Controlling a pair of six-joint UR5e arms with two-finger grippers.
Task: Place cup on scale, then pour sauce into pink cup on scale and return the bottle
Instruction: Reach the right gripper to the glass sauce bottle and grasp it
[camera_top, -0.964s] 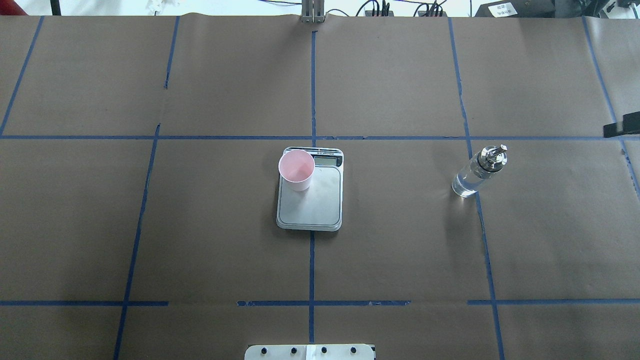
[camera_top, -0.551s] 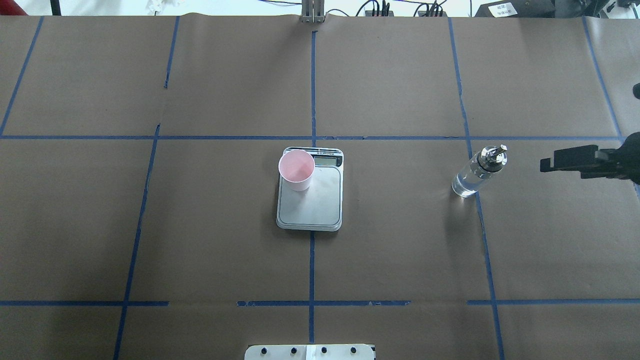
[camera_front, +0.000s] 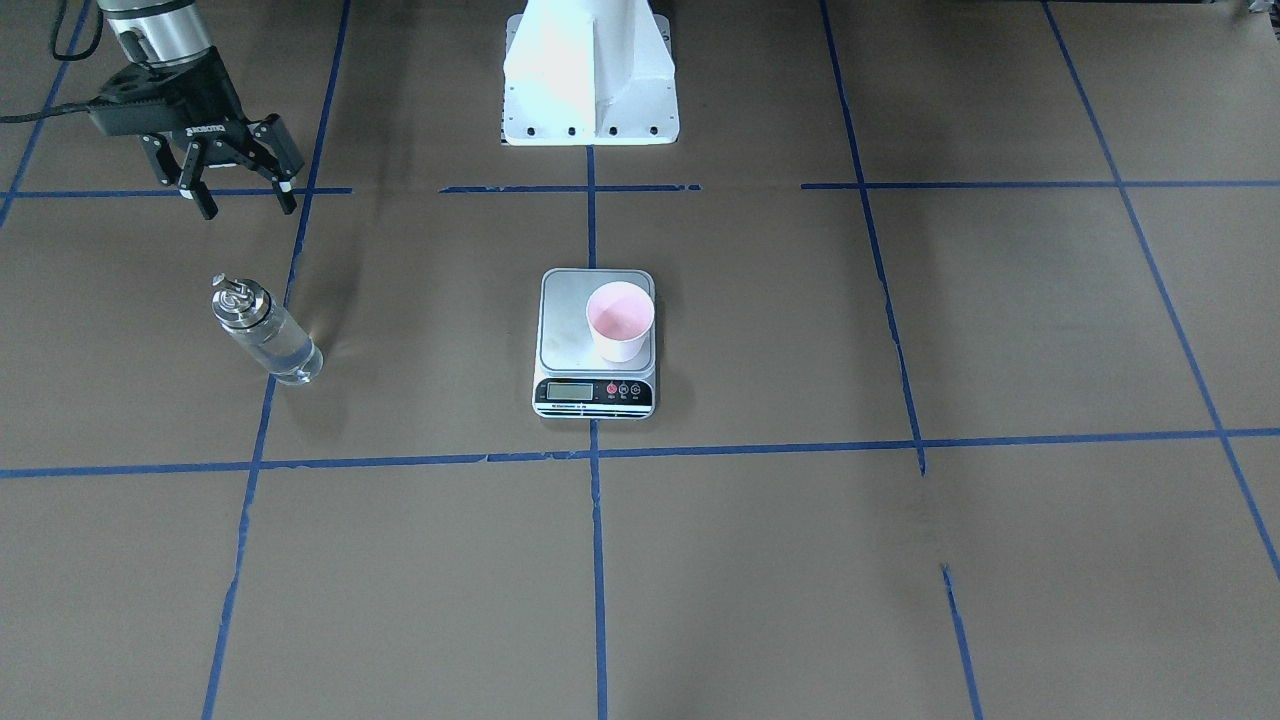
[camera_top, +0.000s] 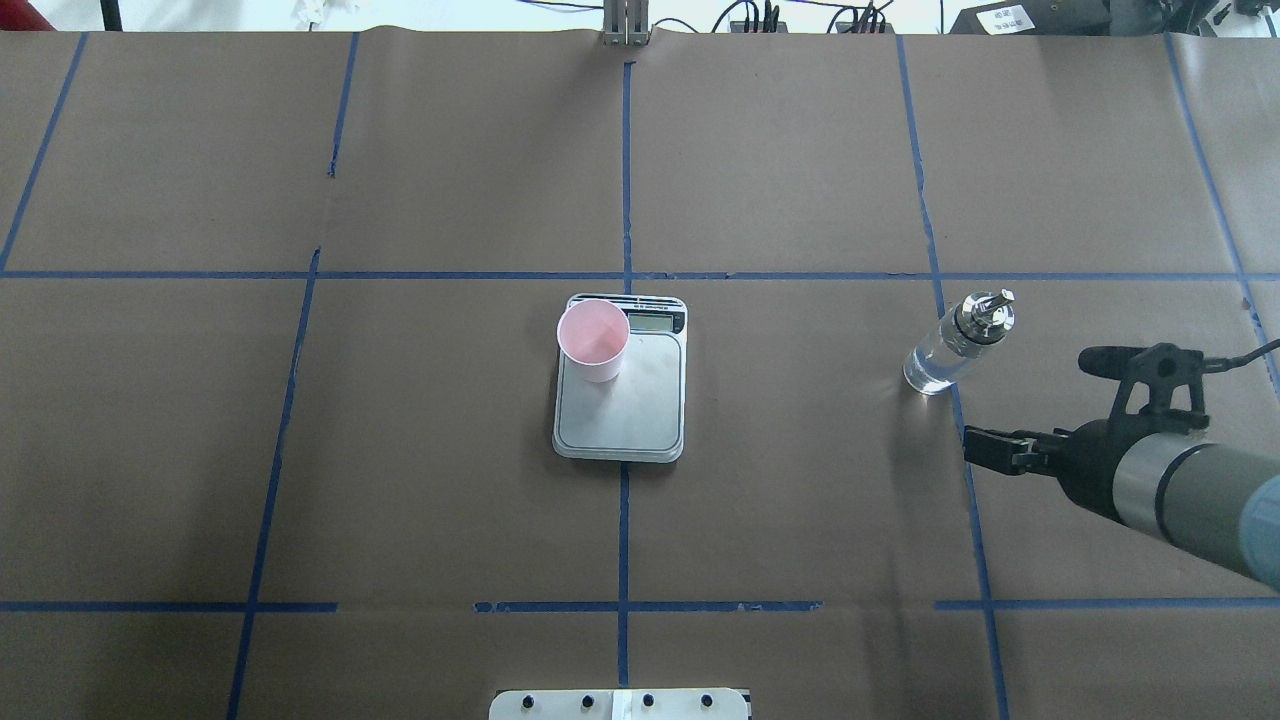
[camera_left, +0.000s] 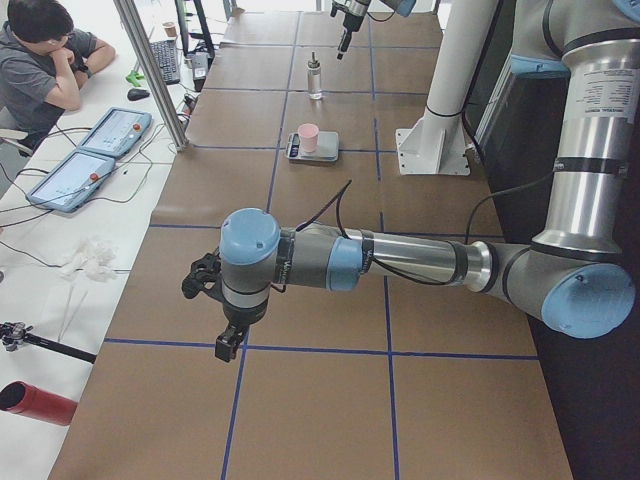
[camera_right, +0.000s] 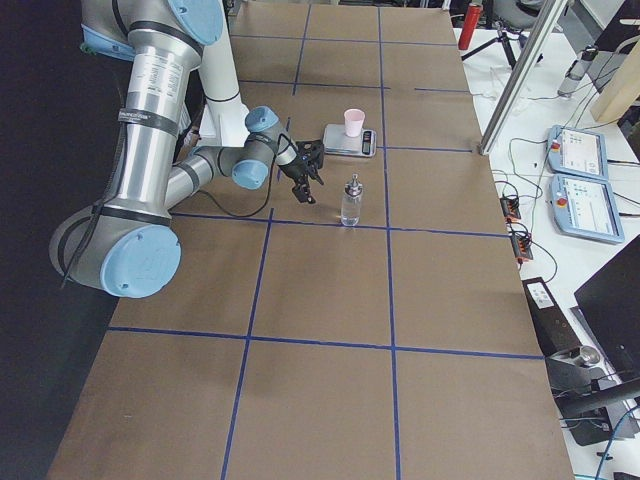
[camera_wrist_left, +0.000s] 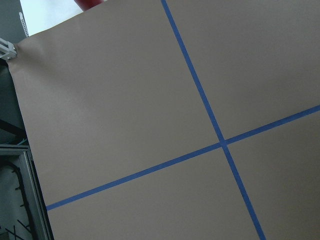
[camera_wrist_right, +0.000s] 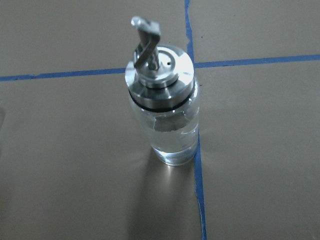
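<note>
One gripper readable: right gripper (camera_front: 248, 205), fingers apart, empty, near bottle (camera_front: 268, 338), not touching. State of left gripper (camera_left: 208, 320): can't tell. Pink cup (camera_front: 620, 322) upright on scale (camera_front: 565, 310).

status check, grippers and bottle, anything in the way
Right gripper open, short of the bottle, no contact. Left gripper far off, open or shut unclear. Cup on scale. Nothing between it and bottle.
</note>
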